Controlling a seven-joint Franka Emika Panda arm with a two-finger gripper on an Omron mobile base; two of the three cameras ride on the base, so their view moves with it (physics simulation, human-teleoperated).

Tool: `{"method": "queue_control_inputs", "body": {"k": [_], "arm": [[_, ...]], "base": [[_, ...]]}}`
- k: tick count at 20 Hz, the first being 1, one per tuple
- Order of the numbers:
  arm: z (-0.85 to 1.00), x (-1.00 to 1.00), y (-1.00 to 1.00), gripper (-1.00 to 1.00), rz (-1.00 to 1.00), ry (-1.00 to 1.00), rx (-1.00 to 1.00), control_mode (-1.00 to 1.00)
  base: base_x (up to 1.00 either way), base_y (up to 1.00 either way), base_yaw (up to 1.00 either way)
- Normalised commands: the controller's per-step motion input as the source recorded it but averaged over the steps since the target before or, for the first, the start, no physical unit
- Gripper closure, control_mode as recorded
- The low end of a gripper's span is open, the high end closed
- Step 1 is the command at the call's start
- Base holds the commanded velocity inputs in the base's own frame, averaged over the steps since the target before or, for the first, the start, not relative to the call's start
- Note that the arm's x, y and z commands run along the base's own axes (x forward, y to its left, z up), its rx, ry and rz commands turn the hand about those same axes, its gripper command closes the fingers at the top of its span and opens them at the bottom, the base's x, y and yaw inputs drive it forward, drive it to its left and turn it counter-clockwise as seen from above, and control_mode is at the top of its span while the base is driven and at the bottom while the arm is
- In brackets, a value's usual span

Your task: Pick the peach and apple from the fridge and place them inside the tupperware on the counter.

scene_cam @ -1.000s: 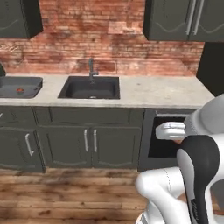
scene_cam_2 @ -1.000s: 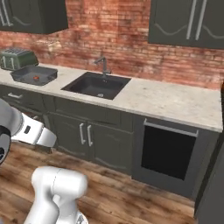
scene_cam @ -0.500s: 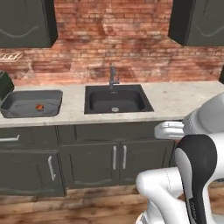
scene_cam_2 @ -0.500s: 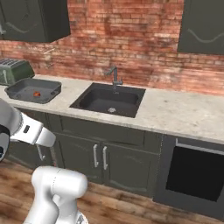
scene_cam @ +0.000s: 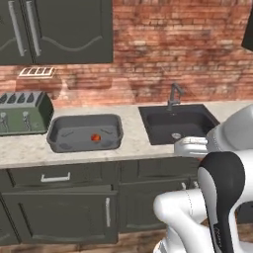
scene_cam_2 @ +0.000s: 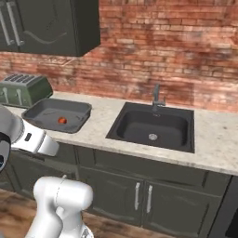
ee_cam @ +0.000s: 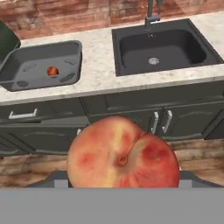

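A large red-and-yellow peach [ee_cam: 122,153] sits right in front of the hand camera, with my gripper [ee_cam: 123,177] shut on it and the fingertips hidden behind the fruit. The dark grey tupperware [scene_cam: 84,119] [scene_cam_2: 56,103] [ee_cam: 43,46] rests on the counter left of the sink. Inside it lies a small red apple [scene_cam: 96,138] [scene_cam_2: 62,121] [ee_cam: 52,71]. The peach hangs in front of the lower cabinets, nearer than the counter and to the right of the tupperware. The fridge is out of view.
A green toaster [scene_cam: 22,112] [scene_cam_2: 23,88] stands left of the tupperware. The black sink [scene_cam: 178,123] [scene_cam_2: 153,128] [ee_cam: 162,46] with its faucet [scene_cam: 174,94] lies to the right. Dark upper cabinets [scene_cam: 59,29] hang above the toaster, and the brick wall runs behind.
The whole picture has shifted: the base has driven left along the counter, so the tupperware, toaster and sink now stand nearer and further right in both base views.
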Motion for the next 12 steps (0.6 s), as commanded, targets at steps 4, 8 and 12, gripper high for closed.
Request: {"method": "queue_control_inputs", "body": {"k": [4, 8, 12], "arm": [[0.0, 0.0, 0.0, 1.0, 0.0, 0.0, 0.0, 1.0], [0.0, 0.0, 0.0, 1.0, 0.0, 0.0, 0.0, 1.0], [0.0, 0.0, 0.0, 1.0, 0.0, 0.0, 0.0, 1.0]], "base": [[0.73, 0.94, 0.0], [0.64, 0.45, 0.0], [0.61, 0.11, 0.0]]}}
